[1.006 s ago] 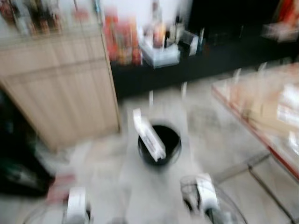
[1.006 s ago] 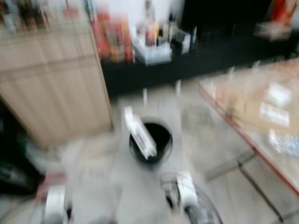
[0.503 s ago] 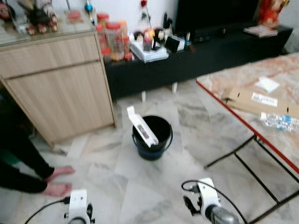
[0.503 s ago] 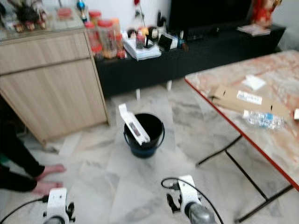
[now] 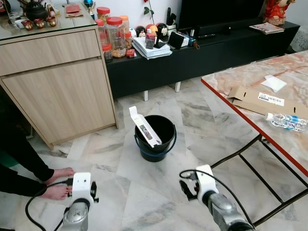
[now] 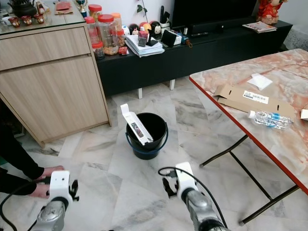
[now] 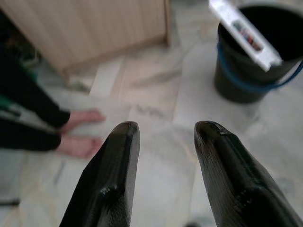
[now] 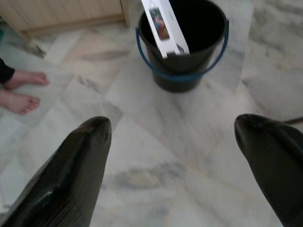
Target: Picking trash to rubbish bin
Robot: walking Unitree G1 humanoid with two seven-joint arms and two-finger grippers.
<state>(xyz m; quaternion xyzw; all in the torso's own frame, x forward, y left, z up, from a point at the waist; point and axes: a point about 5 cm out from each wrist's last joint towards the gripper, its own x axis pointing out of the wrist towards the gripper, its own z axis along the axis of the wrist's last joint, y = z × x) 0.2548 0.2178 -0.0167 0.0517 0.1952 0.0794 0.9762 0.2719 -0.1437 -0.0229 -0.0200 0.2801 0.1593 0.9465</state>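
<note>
Black bin (image 5: 155,139) on floor, white box (image 5: 145,128) leaning over its rim. Plastic bottle (image 5: 287,121) near table's (image 5: 240,79) front edge: light, crushable, slippery; grip mid-body. Left gripper (image 7: 163,142) and right gripper (image 8: 173,137) spread, empty.

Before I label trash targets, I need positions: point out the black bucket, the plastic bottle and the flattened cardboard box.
black bucket (image 5: 153,153): left eye view, front outer wall.
plastic bottle (image 6: 267,119): right eye view, clear body.
flattened cardboard box (image 5: 250,100): left eye view, brown top face.
</note>
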